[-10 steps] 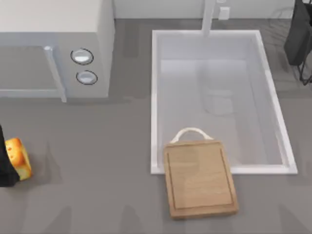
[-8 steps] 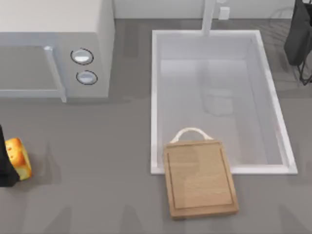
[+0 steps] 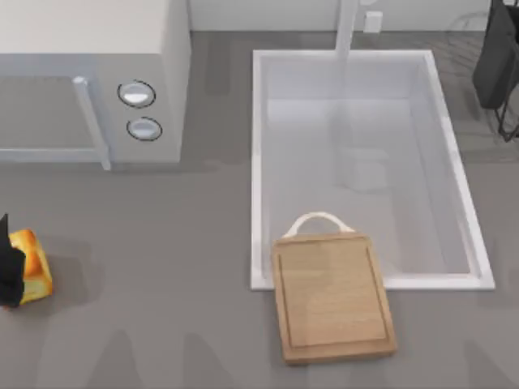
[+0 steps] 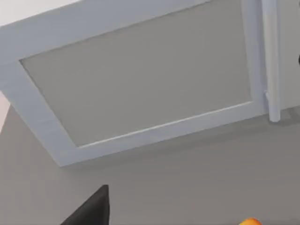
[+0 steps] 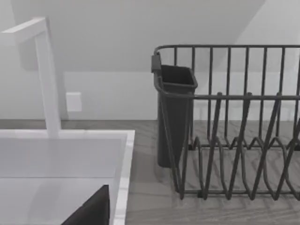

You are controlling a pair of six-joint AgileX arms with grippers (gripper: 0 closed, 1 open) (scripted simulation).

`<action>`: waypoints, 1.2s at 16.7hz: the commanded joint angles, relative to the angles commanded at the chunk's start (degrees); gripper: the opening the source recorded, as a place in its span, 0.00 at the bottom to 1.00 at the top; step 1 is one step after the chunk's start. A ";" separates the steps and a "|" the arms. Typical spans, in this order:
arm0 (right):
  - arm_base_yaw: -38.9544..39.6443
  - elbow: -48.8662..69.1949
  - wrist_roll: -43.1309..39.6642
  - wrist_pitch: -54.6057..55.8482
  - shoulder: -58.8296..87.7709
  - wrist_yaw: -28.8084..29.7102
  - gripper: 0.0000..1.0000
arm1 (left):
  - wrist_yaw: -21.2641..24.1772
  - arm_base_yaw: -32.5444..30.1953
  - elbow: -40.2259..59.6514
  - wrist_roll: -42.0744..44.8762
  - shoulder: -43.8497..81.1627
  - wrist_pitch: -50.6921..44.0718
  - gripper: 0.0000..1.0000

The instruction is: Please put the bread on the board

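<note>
The bread (image 3: 31, 266), a small golden bun with a browned crust, sits at the far left edge of the table. My left gripper (image 3: 11, 272) is right against its left side and partly covers it. In the left wrist view one dark finger (image 4: 91, 211) stands wide to the side and a sliver of the bread (image 4: 251, 221) shows at the frame's edge; the gripper looks open. The board (image 3: 332, 296), light-brown wood with a white loop handle, lies just right of the middle, its handle end over the sink's front rim. My right arm (image 3: 496, 57) is parked at the right, its finger (image 5: 91, 211) equally wide.
A white sink (image 3: 258, 162) with a faucet (image 3: 347, 28) fills the middle back. A microwave (image 3: 89, 81) stands at the back left. A dark dish rack (image 5: 234, 140) sits at the back right. Bare grey counter lies between the bread and the board.
The left gripper's dark shape has shifted slightly and now covers more of the bread's left side. The board and right arm have not moved.
</note>
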 joint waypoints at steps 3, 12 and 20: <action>0.00 0.00 0.00 0.00 0.00 0.00 1.00 | 0.05 -0.01 10.15 10.92 16.83 -9.67 1.00; 0.00 0.00 0.00 0.00 0.00 0.00 1.00 | 0.10 0.04 38.54 41.41 62.80 -36.54 1.00; 0.00 0.00 0.00 0.00 0.00 0.00 1.00 | 0.03 0.13 48.12 50.53 74.88 -43.57 1.00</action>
